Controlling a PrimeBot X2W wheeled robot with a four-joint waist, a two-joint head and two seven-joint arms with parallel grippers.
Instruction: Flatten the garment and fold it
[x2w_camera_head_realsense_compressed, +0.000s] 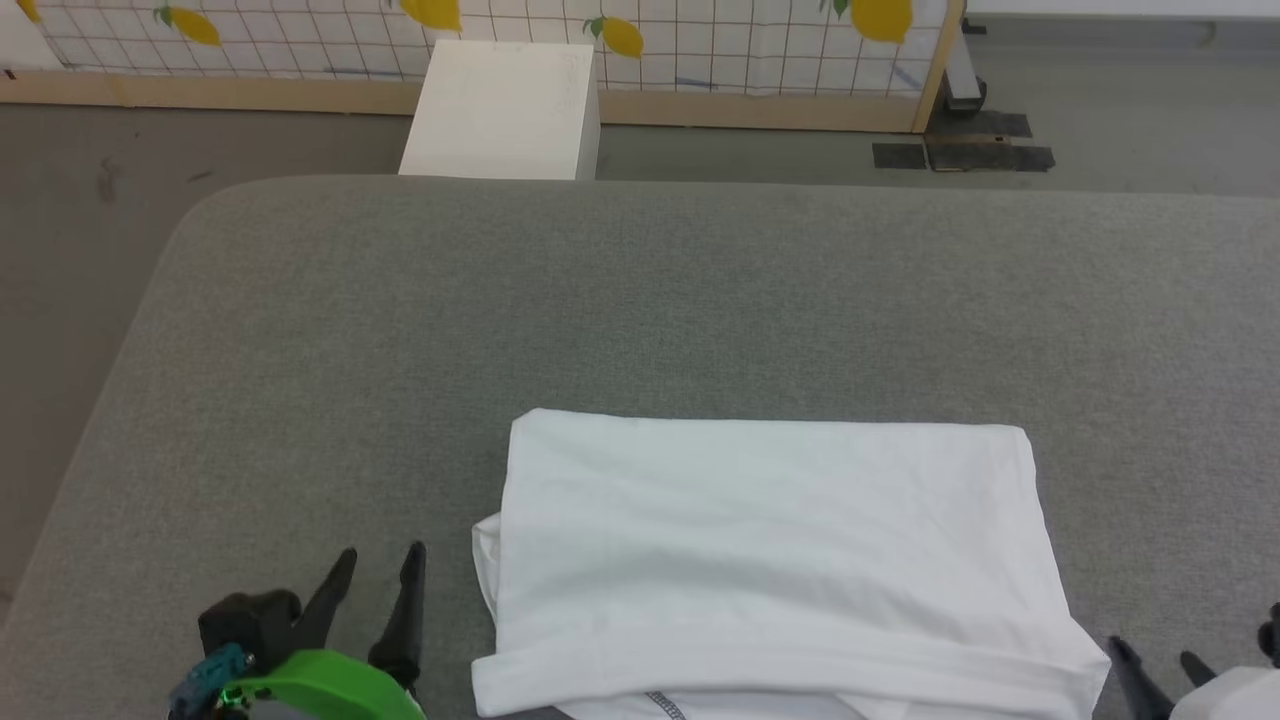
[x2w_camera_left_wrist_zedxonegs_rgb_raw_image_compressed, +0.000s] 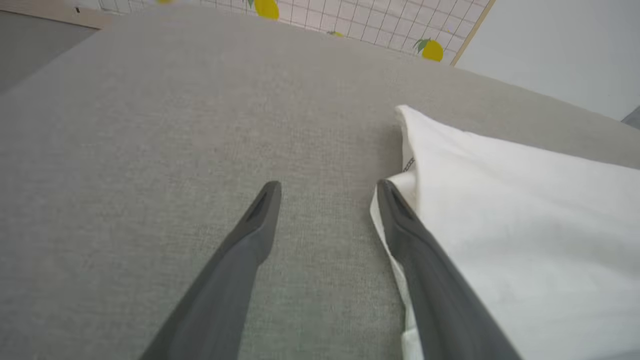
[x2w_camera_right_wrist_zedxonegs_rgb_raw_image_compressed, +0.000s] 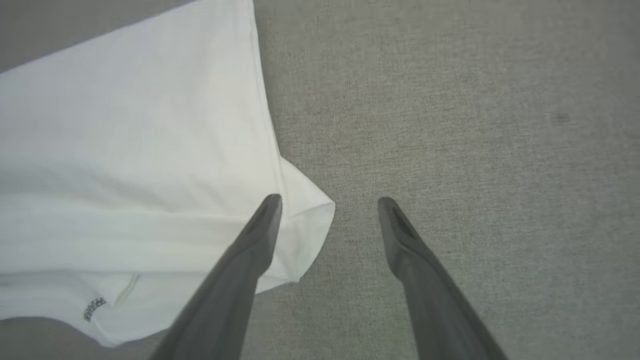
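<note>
Garment (x2w_camera_head_realsense_compressed: 770, 560) lay on the worktop (x2w_camera_head_realsense_compressed: 640, 300) near its front edge, centre to right in your head view. It was doubled into a neat rectangle. Long axis ran left to right, across your front. A lower layer stuck out along the near side, with a bit of dark stitching (x2w_camera_head_realsense_compressed: 662, 705) showing.

Left hand (x2w_camera_head_realsense_compressed: 382, 550) sat just beside the garment's left short edge, fingers spread, holding nothing. In the left wrist view its garment-side finger (x2w_camera_left_wrist_zedxonegs_rgb_raw_image_compressed: 400, 220) lined up with that edge. It was not touching; whether it was just above it, you could not tell.

Right hand (x2w_camera_head_realsense_compressed: 1152, 650) sat at the near right corner, also spread and empty. One finger (x2w_camera_right_wrist_zedxonegs_rgb_raw_image_compressed: 260, 230) crossed the corner flap in its wrist view.

Judgement: the garment lay between your two hands, neither clearly nearer. Each short end faced one hand. Any further fold would likely go end over end along the long axis, or you would tidy the near layer first.
</note>
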